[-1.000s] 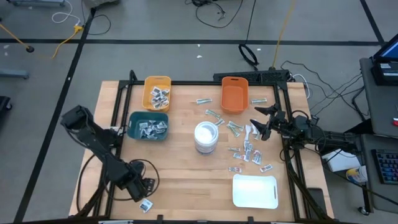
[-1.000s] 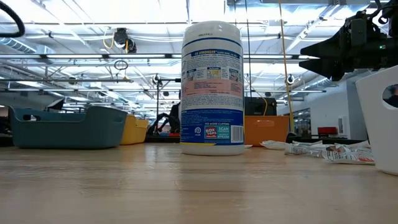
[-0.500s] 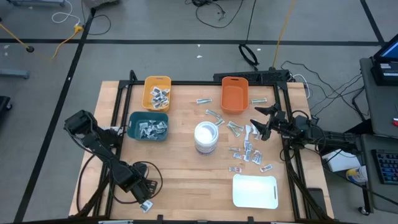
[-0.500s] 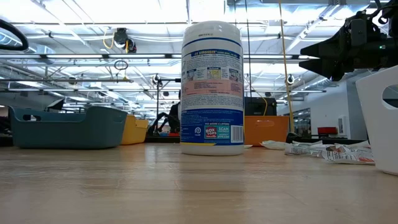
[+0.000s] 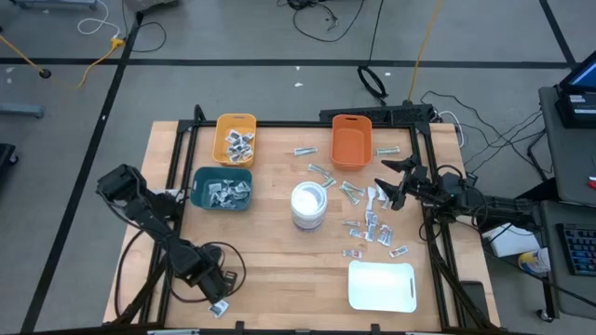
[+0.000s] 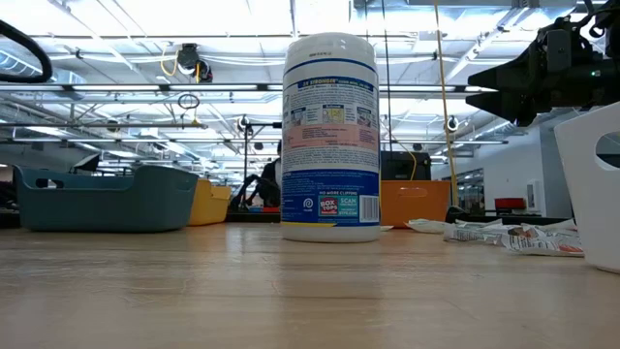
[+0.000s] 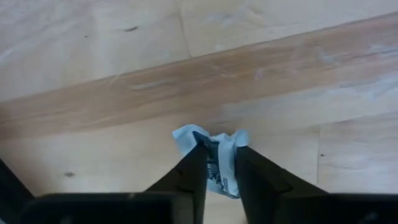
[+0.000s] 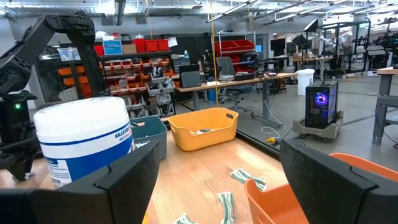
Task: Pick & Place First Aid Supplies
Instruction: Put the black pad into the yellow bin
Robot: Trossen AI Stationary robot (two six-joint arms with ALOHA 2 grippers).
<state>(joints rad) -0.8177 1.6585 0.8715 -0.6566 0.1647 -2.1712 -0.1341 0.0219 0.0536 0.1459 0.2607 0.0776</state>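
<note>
One small pale-blue packet [image 5: 220, 308] of the first aid supplies lies on the wood at the table's near-left edge. My left gripper [image 5: 216, 301] stands over it, shut on it; the left wrist view shows the packet [image 7: 217, 158] crumpled between the fingers. Several more packets [image 5: 368, 223] lie scattered on the table's right half. My right gripper [image 5: 386, 183] hovers above them, open and holding nothing. More packets lie in the yellow bin [image 5: 235, 138] and the teal bin [image 5: 222, 188]. My left gripper pinches the packet's middle [image 7: 219, 149] between its two fingers [image 7: 194, 167]. The fingers come from above, pointing down. The packet bunches up between them, its pale edges [image 7: 184, 134] sticking out past the tips and still lying on the wood.
A white wipes canister [image 5: 308, 205] stands upright mid-table. An orange bin [image 5: 350, 141] sits at the far right, a white tray [image 5: 381, 285] at the near right. Bare wood lies between the teal bin and the near edge.
My left arm has shifted a little, bringing its gripper down onto the packet at the near-left edge. The packet has stayed in its place. My right arm has kept still.
</note>
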